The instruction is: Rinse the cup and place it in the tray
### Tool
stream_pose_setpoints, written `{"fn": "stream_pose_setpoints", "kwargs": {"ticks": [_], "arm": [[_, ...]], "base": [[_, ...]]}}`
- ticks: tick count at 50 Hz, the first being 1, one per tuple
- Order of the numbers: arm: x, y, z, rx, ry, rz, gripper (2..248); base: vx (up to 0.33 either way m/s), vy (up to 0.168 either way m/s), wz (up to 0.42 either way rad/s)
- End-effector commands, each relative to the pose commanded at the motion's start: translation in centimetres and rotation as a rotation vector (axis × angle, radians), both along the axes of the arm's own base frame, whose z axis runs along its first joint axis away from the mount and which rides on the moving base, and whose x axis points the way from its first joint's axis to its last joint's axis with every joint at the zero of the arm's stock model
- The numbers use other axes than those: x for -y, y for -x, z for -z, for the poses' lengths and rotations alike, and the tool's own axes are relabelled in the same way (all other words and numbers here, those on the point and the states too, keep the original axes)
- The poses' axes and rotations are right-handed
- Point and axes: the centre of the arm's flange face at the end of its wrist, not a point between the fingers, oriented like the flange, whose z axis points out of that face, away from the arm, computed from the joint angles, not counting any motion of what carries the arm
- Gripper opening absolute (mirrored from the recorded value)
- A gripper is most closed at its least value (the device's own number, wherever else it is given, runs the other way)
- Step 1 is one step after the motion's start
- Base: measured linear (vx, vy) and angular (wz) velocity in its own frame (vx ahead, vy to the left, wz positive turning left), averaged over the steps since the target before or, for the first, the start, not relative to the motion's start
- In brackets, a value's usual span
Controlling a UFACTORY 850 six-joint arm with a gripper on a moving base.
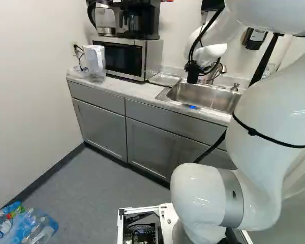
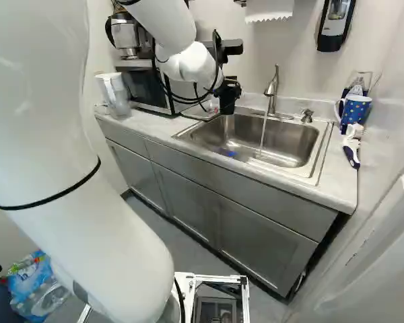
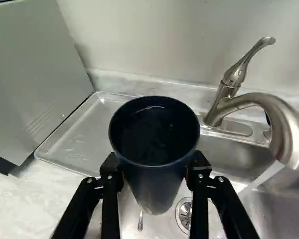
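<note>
The gripper [image 3: 155, 172] is pinching the dark, tapered cup [image 3: 157, 191] from both sides, holding it over the tray-side end of the sink [image 2: 296, 149]. The tray [image 3: 79, 144] is lying beside the sink; water [image 3: 261, 179] is running into the sink. Wet walls may be causing slippage; insufficient lift may be risking a rim strike, and tilting, a spill.

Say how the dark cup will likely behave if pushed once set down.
The cup would probably tip easily, its rim being wider than its base. On its side, its round body would likely roll. Undented in the hand, it looks stiff.
</note>
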Motion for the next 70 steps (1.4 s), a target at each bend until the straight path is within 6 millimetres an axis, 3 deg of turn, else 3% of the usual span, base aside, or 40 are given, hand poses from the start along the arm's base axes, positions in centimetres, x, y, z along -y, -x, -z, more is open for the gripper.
{"fn": "stream_pose_setpoints", "kwargs": {"ticks": [41, 70], "arm": [[-0.4, 1.2, -4.1, 0.017, 0.005, 0.000, 126], [-0.4, 1.2, -4.1, 0.069, -0.166, 0.090, 126]], "base": [[0.000, 0.000, 0.000], [0.000, 0.000, 0.000]]}}
